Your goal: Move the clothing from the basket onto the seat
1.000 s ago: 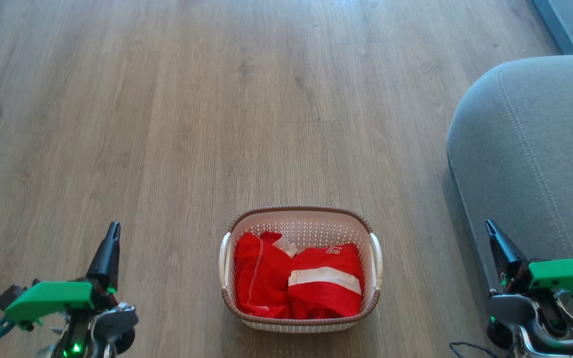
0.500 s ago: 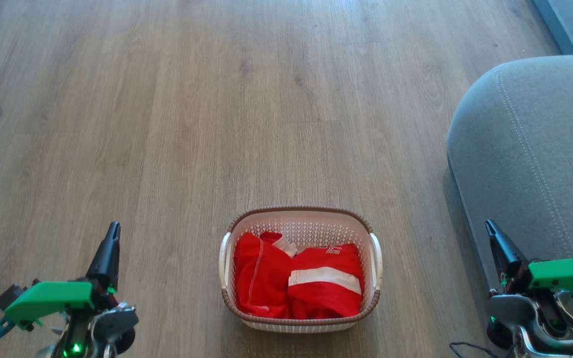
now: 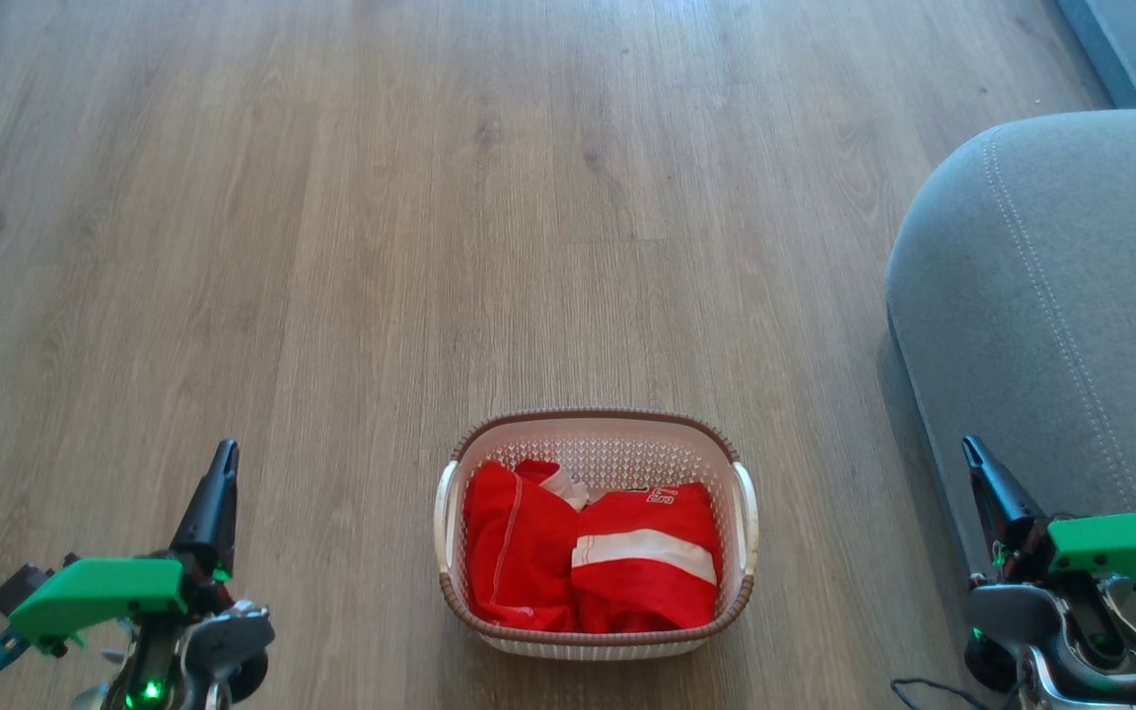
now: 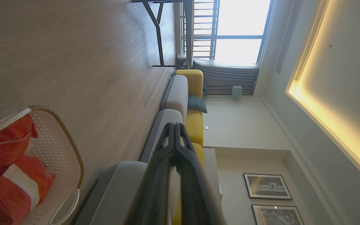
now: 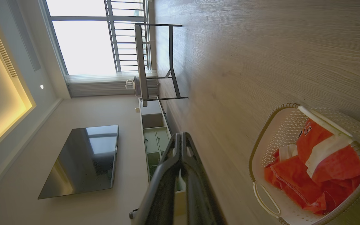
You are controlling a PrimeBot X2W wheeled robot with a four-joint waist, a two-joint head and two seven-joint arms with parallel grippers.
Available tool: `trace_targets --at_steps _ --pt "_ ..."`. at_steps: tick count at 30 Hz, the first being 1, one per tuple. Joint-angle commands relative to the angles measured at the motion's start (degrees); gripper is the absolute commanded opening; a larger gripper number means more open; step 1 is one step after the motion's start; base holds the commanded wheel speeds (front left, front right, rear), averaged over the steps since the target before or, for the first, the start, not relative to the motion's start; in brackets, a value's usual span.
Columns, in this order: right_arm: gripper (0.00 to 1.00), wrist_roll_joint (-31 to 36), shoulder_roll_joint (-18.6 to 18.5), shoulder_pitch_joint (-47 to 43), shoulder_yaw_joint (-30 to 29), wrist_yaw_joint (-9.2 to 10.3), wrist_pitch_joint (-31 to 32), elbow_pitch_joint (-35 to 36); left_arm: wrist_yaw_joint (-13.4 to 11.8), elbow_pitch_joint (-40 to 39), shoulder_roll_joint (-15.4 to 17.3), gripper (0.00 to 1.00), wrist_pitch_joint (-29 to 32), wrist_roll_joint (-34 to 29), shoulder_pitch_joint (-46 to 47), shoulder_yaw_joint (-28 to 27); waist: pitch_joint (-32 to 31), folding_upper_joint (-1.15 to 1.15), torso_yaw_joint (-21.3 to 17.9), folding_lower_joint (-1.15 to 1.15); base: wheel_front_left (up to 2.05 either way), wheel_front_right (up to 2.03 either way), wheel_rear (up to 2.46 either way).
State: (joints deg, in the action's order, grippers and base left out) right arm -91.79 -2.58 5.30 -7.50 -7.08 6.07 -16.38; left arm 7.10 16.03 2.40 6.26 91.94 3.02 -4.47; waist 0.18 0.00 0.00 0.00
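Note:
The cream basket (image 3: 596, 427) with a brown rim stands on the wooden floor at the bottom middle of the head view. Red clothing (image 3: 588, 562) lies folded inside it, one piece with a broad white stripe, another with thin white piping. The grey seat (image 3: 1051, 296) fills the right side. My left gripper (image 3: 223, 456) is shut and empty at the lower left, well apart from the basket. My right gripper (image 3: 970, 449) is shut and empty at the lower right, beside the seat's front edge. The basket (image 4: 69, 150) and clothing (image 4: 8, 175) show in the left wrist view, the basket (image 5: 272, 118) and clothing (image 5: 320, 168) in the right wrist view.
Bare wooden floor (image 3: 430, 197) stretches ahead of and around the basket. A metal-legged table (image 5: 155, 62) stands by the window, a television (image 5: 83, 159) hangs on the wall. A grey and yellow sofa (image 4: 180, 97) runs along one side.

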Motion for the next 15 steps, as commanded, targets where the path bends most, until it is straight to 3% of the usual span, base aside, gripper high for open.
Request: trace_targets --at_steps 1,15 --pt "0.00 -0.41 -0.30 0.88 1.01 -0.41 0.39 2.35 0.39 -2.01 0.48 0.00 0.21 0.25 3.16 -2.03 0.00 0.00 0.00 0.00 0.00 0.00 0.00" --pt "0.00 -0.41 -0.30 0.88 1.01 -0.41 0.39 2.35 0.39 -2.01 0.48 0.00 0.21 0.25 3.16 -2.03 0.00 0.00 0.00 0.00 0.00 0.00 0.00"
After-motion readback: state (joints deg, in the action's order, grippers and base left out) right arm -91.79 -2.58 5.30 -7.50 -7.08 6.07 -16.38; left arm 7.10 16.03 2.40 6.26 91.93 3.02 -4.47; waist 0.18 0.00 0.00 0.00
